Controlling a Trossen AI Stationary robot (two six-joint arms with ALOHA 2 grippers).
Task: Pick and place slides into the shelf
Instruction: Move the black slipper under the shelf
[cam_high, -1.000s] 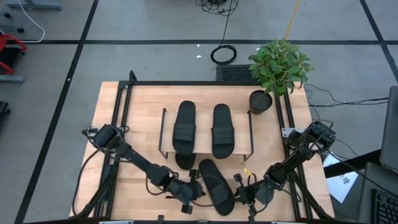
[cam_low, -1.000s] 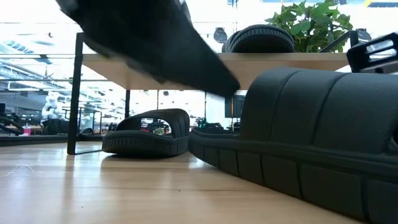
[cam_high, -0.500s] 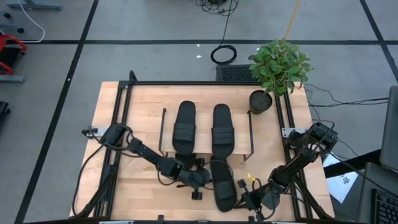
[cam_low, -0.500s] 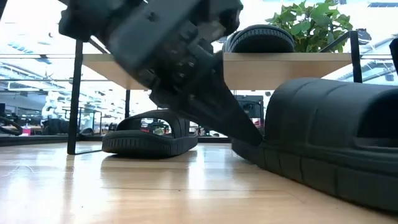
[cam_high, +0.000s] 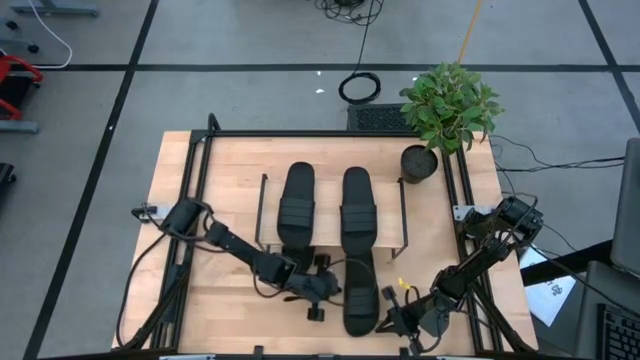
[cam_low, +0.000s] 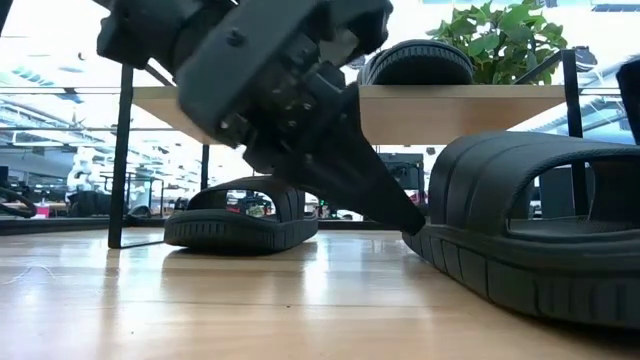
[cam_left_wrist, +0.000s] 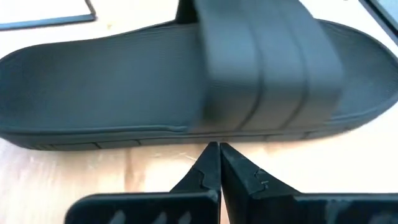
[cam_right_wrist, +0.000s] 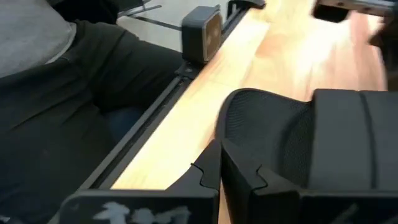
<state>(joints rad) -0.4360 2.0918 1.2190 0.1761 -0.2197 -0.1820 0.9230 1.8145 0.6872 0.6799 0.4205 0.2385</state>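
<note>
L gripper (cam_high: 335, 289), fingers pressed together w/ nothing between, has its tip at the side of the loose slide (cam_high: 360, 292), prob. to nudge it under the shelf (cam_high: 330, 190) beside the slide (cam_low: 238, 215) already there. R gripper (cam_high: 385, 318), fingers also together, sits near its toe. Two more slides lie on top; the plank hides how far in the heel is.
</note>
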